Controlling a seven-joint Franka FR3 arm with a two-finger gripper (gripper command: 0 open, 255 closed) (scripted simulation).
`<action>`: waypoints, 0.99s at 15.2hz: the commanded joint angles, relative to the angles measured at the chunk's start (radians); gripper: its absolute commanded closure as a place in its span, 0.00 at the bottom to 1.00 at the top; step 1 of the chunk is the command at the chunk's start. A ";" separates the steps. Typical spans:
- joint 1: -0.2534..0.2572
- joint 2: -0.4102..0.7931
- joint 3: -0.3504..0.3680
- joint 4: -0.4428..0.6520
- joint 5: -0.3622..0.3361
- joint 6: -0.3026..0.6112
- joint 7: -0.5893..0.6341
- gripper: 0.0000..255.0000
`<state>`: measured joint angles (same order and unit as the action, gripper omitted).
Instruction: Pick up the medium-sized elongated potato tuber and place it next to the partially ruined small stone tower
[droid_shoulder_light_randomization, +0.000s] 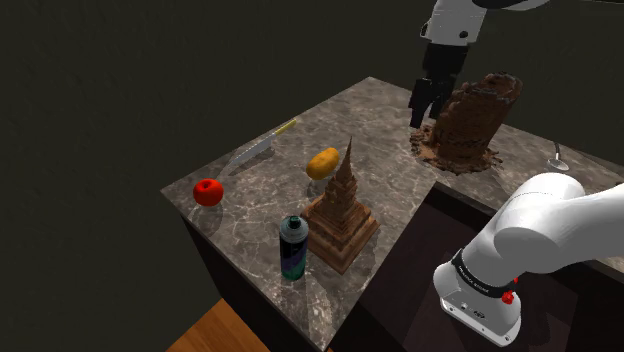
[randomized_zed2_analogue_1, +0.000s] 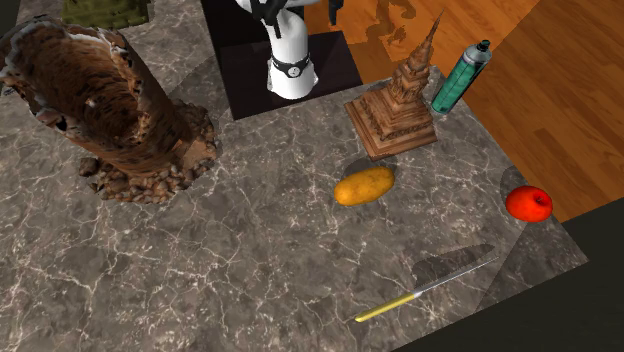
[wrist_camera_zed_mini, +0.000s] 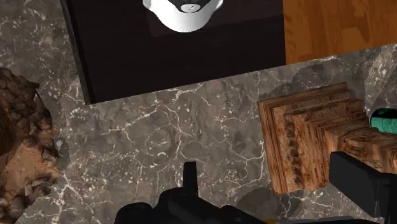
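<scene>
In the shoulder view, the black jaws hang apart over the far right of the grey marble desk (droid_shoulder_light_randomization: 250, 205), just left of the crumbling brown stone tower (droid_shoulder_light_randomization: 472, 118). The orange-yellow elongated potato (droid_shoulder_light_randomization: 323, 162) lies on the desk well apart from that tower, just beside the spire of a brown stepped pagoda model (droid_shoulder_light_randomization: 340, 215). A teal spray can (droid_shoulder_light_randomization: 293, 248) stands upright just left of the pagoda's base. A red apple (droid_shoulder_light_randomization: 208, 191) sits near the left edge, and a yellow-handled knife (droid_shoulder_light_randomization: 262, 146) lies beyond it.

In the second exterior view, the potato (randomized_zed2_analogue_1: 363, 185) lies between the tower (randomized_zed2_analogue_1: 110, 100) at the left and the apple (randomized_zed2_analogue_1: 528, 203) at the right, close to the pagoda (randomized_zed2_analogue_1: 400, 105). The knife (randomized_zed2_analogue_1: 425, 288) lies near the desk's edge.

In the wrist view, the jaws stand apart with desk and part of the pagoda's base between them. The pagoda's base (wrist_camera_zed_mini: 312, 137) lies close by one finger, and the tower's rubble (wrist_camera_zed_mini: 22, 140) lies off to the other side.
</scene>
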<state>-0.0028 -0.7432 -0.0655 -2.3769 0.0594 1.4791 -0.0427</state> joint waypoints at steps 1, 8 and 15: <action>0.000 0.000 0.000 0.000 0.000 0.000 0.000 0.00; -0.057 0.140 0.174 -0.046 0.081 0.233 0.397 0.00; -0.132 0.373 0.317 0.006 0.074 0.448 0.793 0.00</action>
<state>-0.1197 -0.4103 0.2359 -2.3894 0.1419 1.8998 0.6878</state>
